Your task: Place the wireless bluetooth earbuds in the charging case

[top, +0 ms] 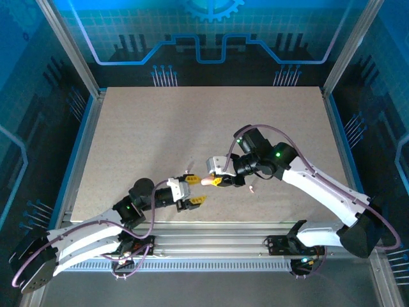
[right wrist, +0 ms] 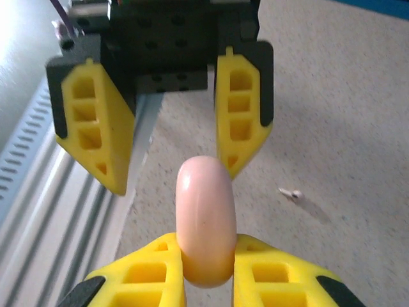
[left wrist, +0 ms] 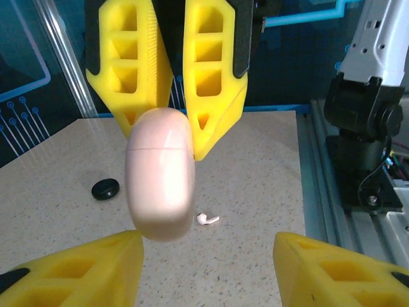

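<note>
Case (top: 206, 181): right gripper (top: 217, 180) is pinching one end and holding it aloft, long axis pointing toward 9 o'clock at the left gripper (top: 192, 189), which is facing it with fingers spread. One earbud (top: 251, 189) is lying at the right gripper's 4 o'clock. The lid is apparently staying shut.

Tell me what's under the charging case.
The right gripper holds the charging case seemingly clear of the table; bare surface shows below it. An earbud lies off to one side, not beneath. The spot the case itself covers cannot be seen.
</note>
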